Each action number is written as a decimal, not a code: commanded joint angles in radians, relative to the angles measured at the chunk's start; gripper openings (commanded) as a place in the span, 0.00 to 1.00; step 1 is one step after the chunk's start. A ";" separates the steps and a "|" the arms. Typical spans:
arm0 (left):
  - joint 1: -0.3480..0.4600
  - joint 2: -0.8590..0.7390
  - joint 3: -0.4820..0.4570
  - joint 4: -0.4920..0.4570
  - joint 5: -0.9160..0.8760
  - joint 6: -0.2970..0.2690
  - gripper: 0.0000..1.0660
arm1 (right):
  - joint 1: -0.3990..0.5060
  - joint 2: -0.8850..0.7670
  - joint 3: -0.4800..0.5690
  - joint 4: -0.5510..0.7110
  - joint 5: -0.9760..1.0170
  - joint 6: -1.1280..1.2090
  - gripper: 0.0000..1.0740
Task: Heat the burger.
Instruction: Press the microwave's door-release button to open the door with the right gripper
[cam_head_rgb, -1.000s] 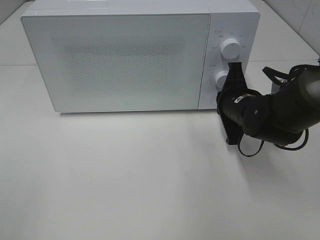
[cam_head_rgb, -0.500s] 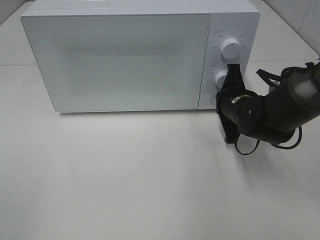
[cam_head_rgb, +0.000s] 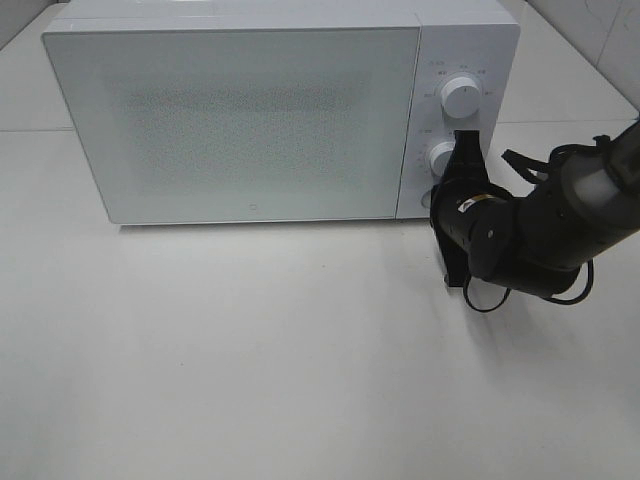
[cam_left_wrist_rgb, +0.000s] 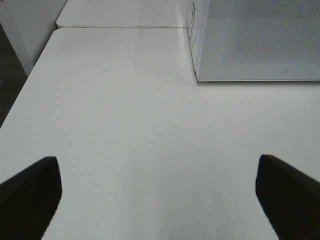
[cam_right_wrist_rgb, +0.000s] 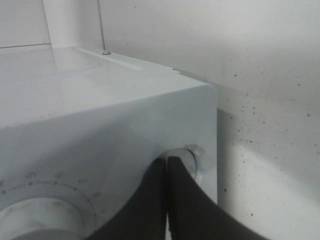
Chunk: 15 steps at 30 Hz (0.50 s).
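One closed right gripper (cam_right_wrist_rgb: 167, 165) against microwave (cam_head_rgb: 250, 120)

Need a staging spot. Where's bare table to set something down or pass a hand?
Bare: table in front of the microwave, out to the near edge; also table left of the microwave, ahead of the open left gripper. Crowded: by the control panel, where the shut right gripper and its arm sit.

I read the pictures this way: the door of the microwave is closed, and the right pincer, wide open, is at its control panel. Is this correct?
One detail is wrong. The right pincer is shut, not wide open: the right wrist view shows it closed to a single tip at a round button on the panel. The rest holds: the microwave door is closed.
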 joint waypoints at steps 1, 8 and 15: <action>0.002 -0.021 0.002 -0.003 -0.003 0.000 0.92 | -0.011 -0.015 -0.021 -0.033 -0.214 0.038 0.00; 0.002 -0.021 0.002 -0.003 -0.003 0.000 0.92 | -0.012 -0.015 -0.062 -0.019 -0.335 0.050 0.00; 0.002 -0.021 0.002 -0.003 -0.003 0.000 0.92 | -0.030 -0.014 -0.133 -0.007 -0.402 -0.016 0.00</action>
